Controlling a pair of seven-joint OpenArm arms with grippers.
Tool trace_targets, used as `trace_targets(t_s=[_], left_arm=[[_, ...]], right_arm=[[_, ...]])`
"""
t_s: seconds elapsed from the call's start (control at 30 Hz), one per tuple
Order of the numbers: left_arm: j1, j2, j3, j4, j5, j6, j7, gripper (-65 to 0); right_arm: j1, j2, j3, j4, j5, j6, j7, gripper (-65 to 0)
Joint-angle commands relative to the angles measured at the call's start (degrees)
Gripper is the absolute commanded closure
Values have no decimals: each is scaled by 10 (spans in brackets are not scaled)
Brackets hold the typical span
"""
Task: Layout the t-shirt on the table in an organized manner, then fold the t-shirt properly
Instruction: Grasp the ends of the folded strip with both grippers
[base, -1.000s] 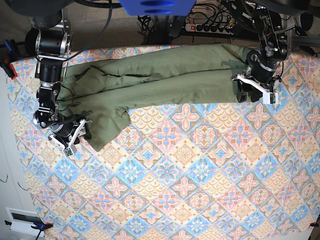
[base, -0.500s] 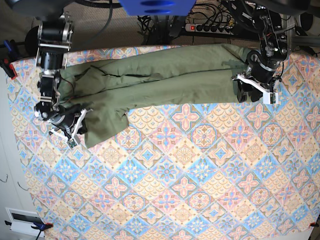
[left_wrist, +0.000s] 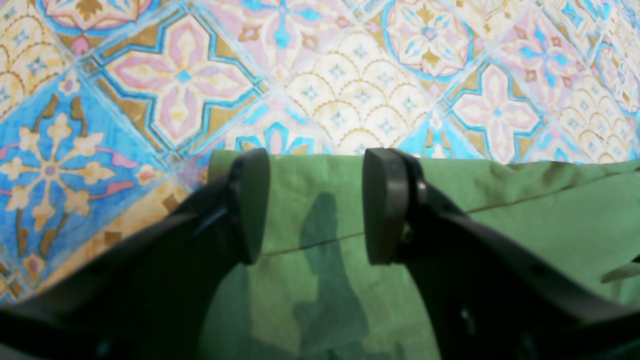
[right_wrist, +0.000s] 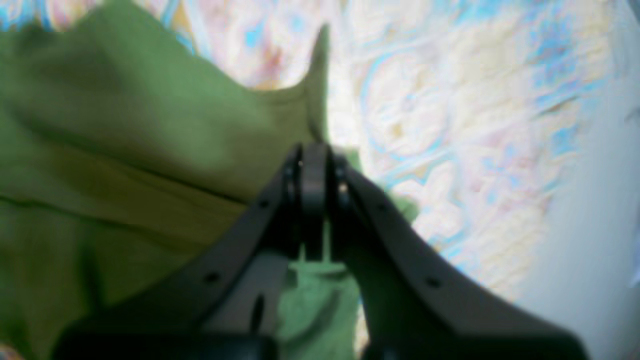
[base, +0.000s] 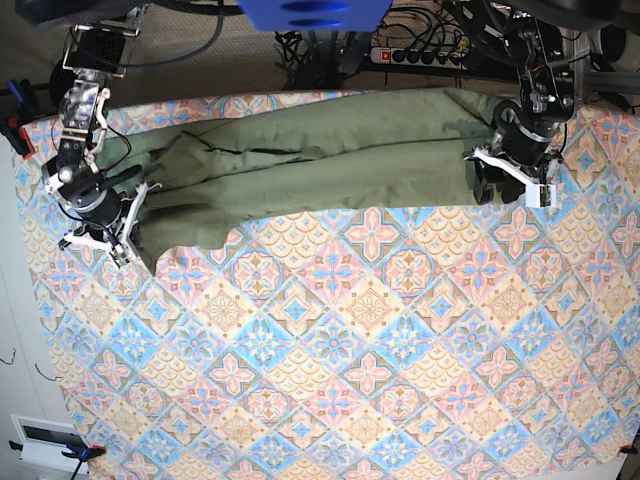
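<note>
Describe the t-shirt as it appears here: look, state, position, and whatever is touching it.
The t-shirt is plain olive-green soft cloth, stretched in a long wrinkled band across the far side of the table. The right gripper is shut on its edge at one end; the left gripper stands open over the other end, its straight edge below the fingertips.

A black power strip (base: 425, 55) with a red switch and several plugs is seen beyond the far edge. Dark cables (base: 315, 50) are tangled beside it. A white box (base: 45, 443) is seen off the near left corner.
</note>
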Motion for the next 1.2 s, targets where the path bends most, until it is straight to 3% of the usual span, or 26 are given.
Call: trace_targets(t_s=[0.0, 0.3, 0.67, 0.93, 1.03, 1.17], left_arm=[[-3, -6, -3, 9, -5, -1, -13, -296], [-3, -6, -3, 9, -5, -1, -13, -296], [-3, -8, -3, 9, -5, -1, -13, -296], [5, -19, -3, 12, -6, -3, -11, -303], [17, -35, -4, 13, -19, -4, 12, -303], [39, -71, -37, 13, -91, -5, 54, -306]], right_arm=[[-9, 8, 5, 33, 3, -2, 5, -5], [-150, 9, 47, 88, 2, -2, -10, -5], [-172, 8, 45, 86, -1, -2, -12, -9], [-171, 8, 66, 86, -1, -2, -7, -228], [-171, 7, 119, 87, 2, -2, -6, -246], [-158, 6, 137, 88, 48, -2, -6, -246]])
